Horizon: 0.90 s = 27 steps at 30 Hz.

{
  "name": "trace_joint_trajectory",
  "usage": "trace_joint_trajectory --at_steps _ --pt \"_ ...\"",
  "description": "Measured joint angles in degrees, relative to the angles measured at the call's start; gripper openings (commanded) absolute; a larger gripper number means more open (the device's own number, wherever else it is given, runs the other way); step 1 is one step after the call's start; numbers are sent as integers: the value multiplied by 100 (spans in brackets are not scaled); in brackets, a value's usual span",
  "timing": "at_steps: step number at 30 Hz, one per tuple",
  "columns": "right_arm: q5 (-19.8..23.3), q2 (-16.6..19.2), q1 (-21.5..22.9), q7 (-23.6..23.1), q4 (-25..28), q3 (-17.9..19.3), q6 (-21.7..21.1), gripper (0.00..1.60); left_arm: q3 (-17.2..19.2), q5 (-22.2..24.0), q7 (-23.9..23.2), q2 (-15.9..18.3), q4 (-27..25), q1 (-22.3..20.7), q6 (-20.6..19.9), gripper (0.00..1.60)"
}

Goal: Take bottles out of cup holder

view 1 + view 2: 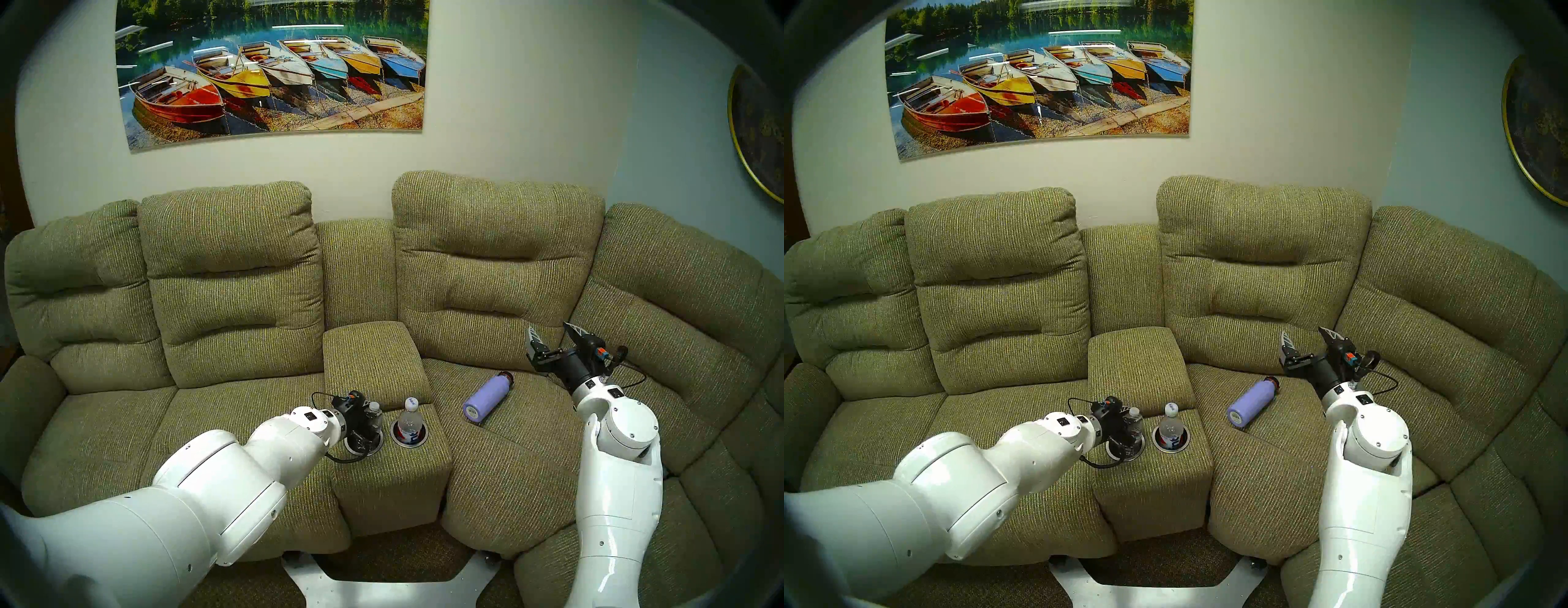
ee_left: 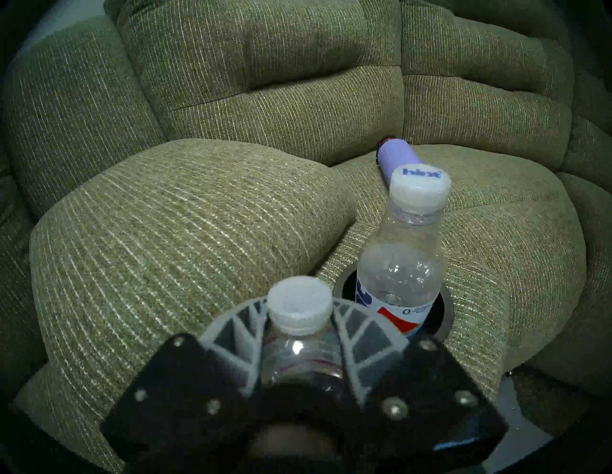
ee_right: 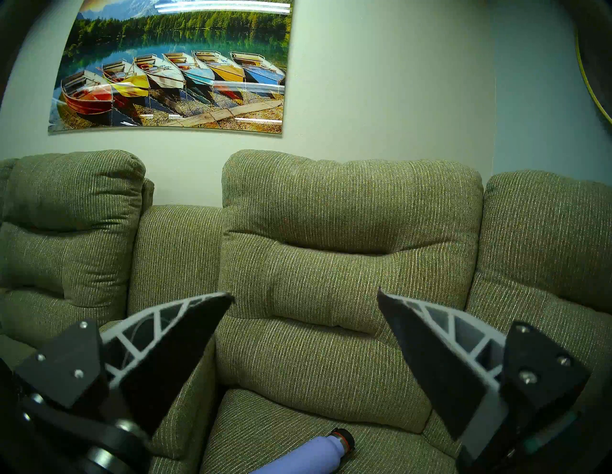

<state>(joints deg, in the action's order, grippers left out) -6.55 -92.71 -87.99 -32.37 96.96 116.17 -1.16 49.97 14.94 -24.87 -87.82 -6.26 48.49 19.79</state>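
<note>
Across the far wall runs an olive-green sofa [image 1: 488, 263], largest item present, with a boat picture [image 1: 271, 72] hung above it. Between its two middle seats sits the fabric console [image 1: 373, 361], and at the console's near end is the cup holder [image 1: 408, 443]: two round black wells with silver rims, side by side.

Left arm [image 1: 203, 479] reaches in from the lower left to the left-hand well. Left claw [image 2: 299, 334]: both fingers pressed against the shoulders of the pale-label bottle [image 2: 299, 347], one on each side, just below its white cap [image 2: 299, 306]; the cap stands up between the fingertips. Bottle upright; in the head views its lower part is hidden behind the claw, so whether the base has left the well cannot be told.

Right arm [image 1: 615, 488] is raised over the right-hand seat, well apart from the console. Right claw [image 3: 304, 299]: fingers spread wide, nothing between them.

Lavender flask [image 1: 488, 397] lies on its side on the right seat cushion, between the console and the right claw, touching neither.

Second bottle [image 1: 410, 422], red-white-blue label, white cap marked "hint", stands upright in the right-hand well, just beside the left claw and not touched by it
</note>
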Motion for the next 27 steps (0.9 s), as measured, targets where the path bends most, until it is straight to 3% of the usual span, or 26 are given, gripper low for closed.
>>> trace_joint_trajectory --at_steps 12,27 --pt "0 0 0 0 -1 0 0 160 32 13 -39 19 -58 13 38 0" --pt "0 0 0 0 1 0 0 160 420 285 -314 316 -441 89 1170 0"
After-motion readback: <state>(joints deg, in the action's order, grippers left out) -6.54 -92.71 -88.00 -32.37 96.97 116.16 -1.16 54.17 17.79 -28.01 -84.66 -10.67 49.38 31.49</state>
